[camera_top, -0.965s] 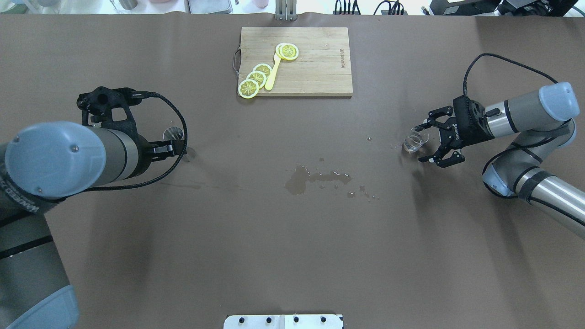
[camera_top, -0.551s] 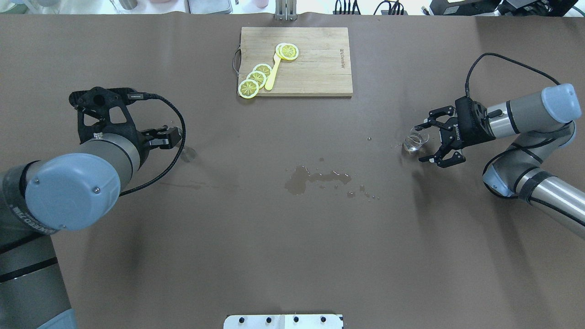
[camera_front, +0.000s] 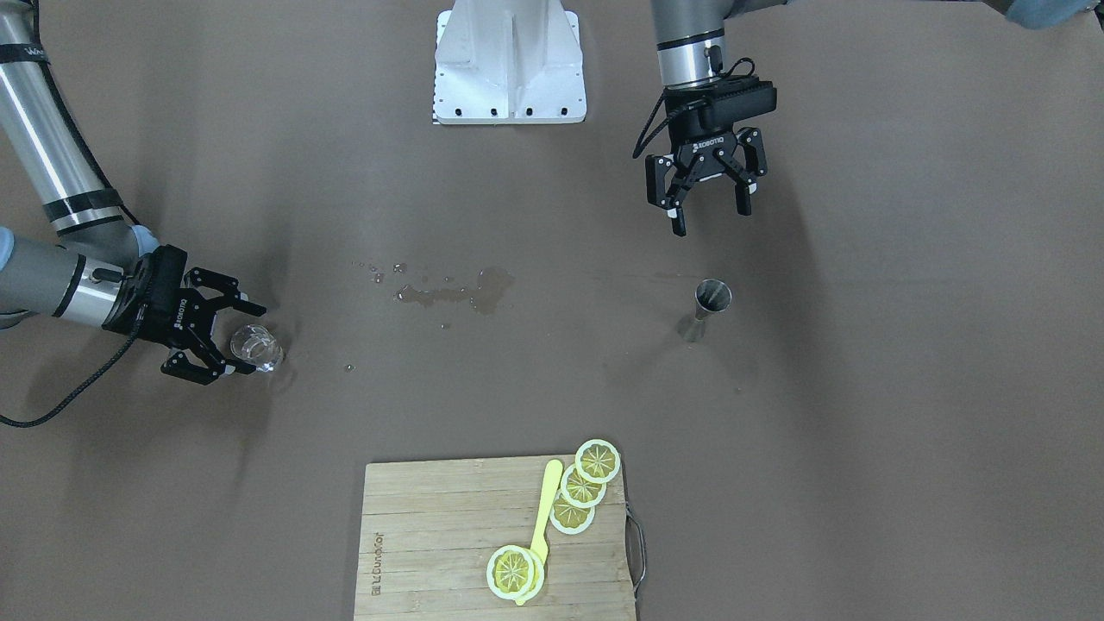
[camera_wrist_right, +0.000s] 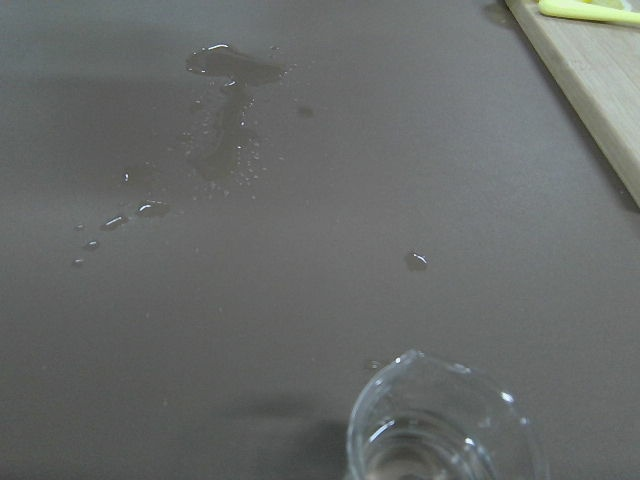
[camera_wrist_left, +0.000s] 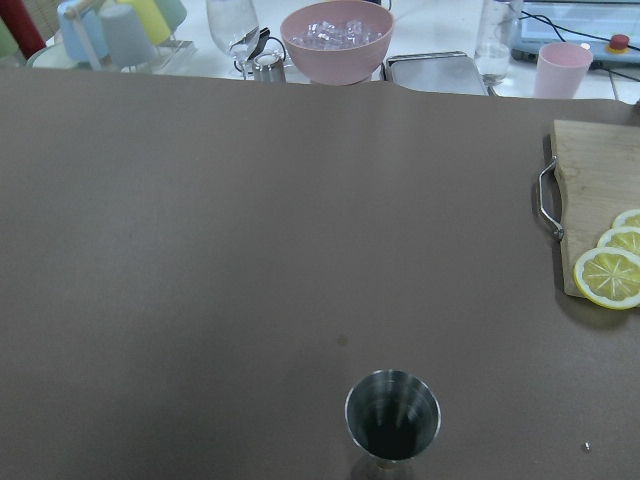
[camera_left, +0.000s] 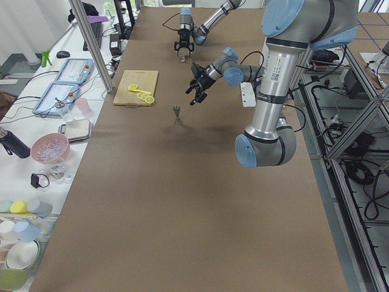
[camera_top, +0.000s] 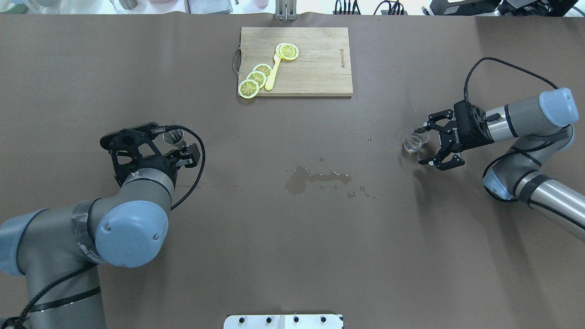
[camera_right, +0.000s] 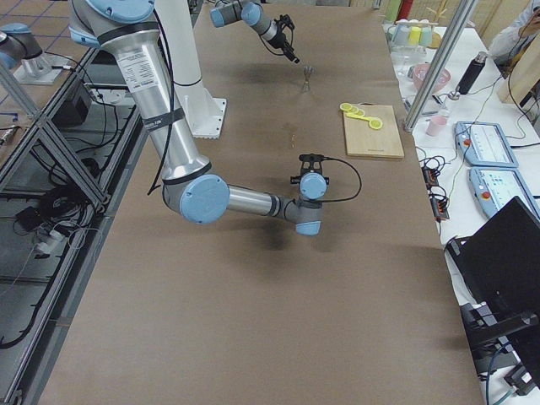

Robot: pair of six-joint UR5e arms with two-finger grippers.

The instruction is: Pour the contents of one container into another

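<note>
Twin silver-grey arms, pale-blue caps, black grippers.
The left arm and right arm are brushed-metal tubes with round pale-blue joint caps showing small screws, and black bands. The left gripper and right gripper are black with white lettering. The black left cable loops at its wrist's 3 o'clock; the right cable arcs at 12 o'clock. The white base plate carries dark bolts.

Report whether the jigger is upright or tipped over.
Upright: the jigger stands on its flared base, open cup facing up, apart from the left gripper.

Left gripper hovers open above the jigger.
</note>
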